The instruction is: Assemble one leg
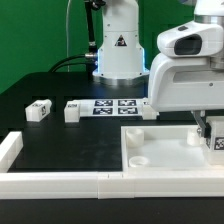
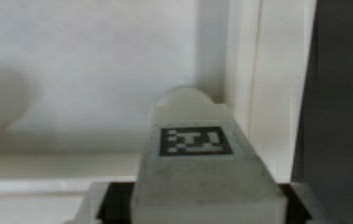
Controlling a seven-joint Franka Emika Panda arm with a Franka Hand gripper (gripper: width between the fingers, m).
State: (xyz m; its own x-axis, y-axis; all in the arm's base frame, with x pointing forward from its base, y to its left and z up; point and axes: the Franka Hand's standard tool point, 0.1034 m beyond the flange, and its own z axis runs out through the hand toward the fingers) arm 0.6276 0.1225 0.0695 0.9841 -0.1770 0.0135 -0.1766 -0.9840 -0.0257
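White, moulded plastic throughout; items listed from the tool outward.

1. Gripper (image 1: 213,140): low at the exterior view's right edge, under the bulky white wrist housing. In the wrist view two dark fingers (image 2: 105,204) flank a tagged block on either side and appear clamped to its flanks, so the tool is judged narrow and holding that block.

2. Leg (image 2: 198,150): small white stubby block, one square black-and-white tag on the face toward the wrist camera. Held in the jaws, its long axis running straight out along the gripper's approach line, pointed tip foremost. In the exterior view a large part of the tagged block shows at the fingers.

3. Tray-like piece (image 1: 160,158): large white part with raised rim and round corner sockets, lying directly below the tool. From the leg's tip, a rim wall (image 2: 244,60) stands just beside it at about 2 o'clock. Contact between tip and floor cannot be told. Governing relation: the leg's axis points down into the corner region, so the coming move is judged to turn on that axis and the corner socket there; whether the leg already stands in it cannot be told.

4. Two further small blocks (image 1: 39,111) (image 1: 72,112): on the black table at roughly 9 o'clock from the gripper, well apart from it.

5. Marker board (image 1: 117,106): flat, tagged, at about 10 o'clock.
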